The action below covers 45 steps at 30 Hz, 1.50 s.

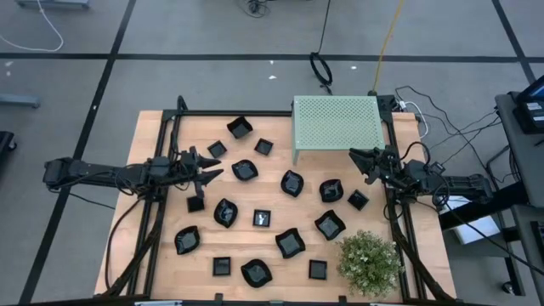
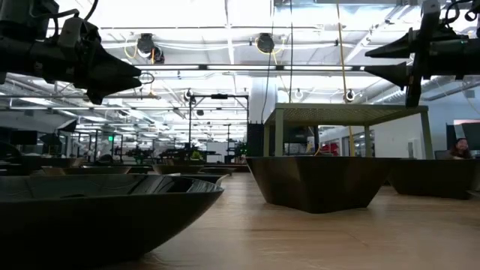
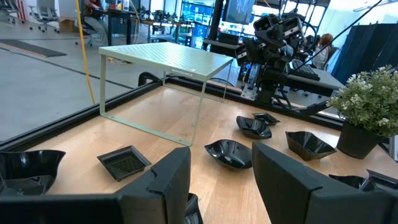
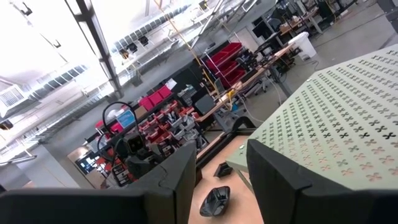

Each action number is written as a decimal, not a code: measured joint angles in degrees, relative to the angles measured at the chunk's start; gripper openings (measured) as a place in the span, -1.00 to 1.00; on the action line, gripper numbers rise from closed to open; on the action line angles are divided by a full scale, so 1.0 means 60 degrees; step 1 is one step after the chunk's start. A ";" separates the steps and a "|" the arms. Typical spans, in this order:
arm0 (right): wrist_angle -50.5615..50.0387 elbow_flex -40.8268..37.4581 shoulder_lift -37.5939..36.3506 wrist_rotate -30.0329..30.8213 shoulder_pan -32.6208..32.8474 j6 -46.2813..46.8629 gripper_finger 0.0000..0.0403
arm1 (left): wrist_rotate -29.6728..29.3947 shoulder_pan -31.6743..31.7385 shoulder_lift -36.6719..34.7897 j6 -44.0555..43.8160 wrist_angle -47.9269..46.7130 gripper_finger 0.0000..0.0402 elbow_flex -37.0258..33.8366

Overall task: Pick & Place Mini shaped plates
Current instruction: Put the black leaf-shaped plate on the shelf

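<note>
Between our two grippers the mini shaped plates lie scattered across the table, sixteen of them, square and wavy-rimmed, each resting flat on the wood. None sits on the pale green perforated stand, whose top is bare, and none is stacked, so we judge the sorting hardly begun (if the stand is indeed where they go, which nothing here confirms).

Our left gripper hovers above the table with its jaws apart and nothing between them; a small square plate lies just below and beside its tips, and a wavy one lies just ahead of them. Our right gripper hangs by the near corner of the stand, jaws likewise apart and empty, with a wavy plate a little beyond its tips and a square one close under the arm. The small bushy plant stands well to the near side of that gripper.

By our reckoning, nearly everything is left: no plate is held, lifted or visibly placed.
</note>
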 joint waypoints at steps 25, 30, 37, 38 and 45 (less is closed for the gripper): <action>0.2069 0.1143 0.2802 -0.1330 0.0000 -0.2139 -0.34 | 0.0002 0.0002 0.0004 0.0000 0.0005 -0.13 0.0000; 0.0183 0.2227 0.3762 -0.2924 0.0000 -0.2327 -0.34 | 0.0000 0.0002 0.0000 0.0001 0.0000 -0.13 -0.0003; -0.3767 0.3685 0.5134 -0.5180 0.0000 -0.3114 -0.34 | 0.0003 0.0002 0.0004 -0.0002 0.0000 -0.13 0.0000; -0.4180 0.3810 0.5298 -0.5361 0.0000 -0.3363 -0.34 | 0.0000 -0.0001 0.0000 -0.0002 0.0000 -0.13 0.0000; -0.5961 0.3994 0.6503 -0.6138 0.0007 -0.5335 -0.34 | 0.0004 0.0002 0.0004 0.0000 0.0000 -0.13 0.0000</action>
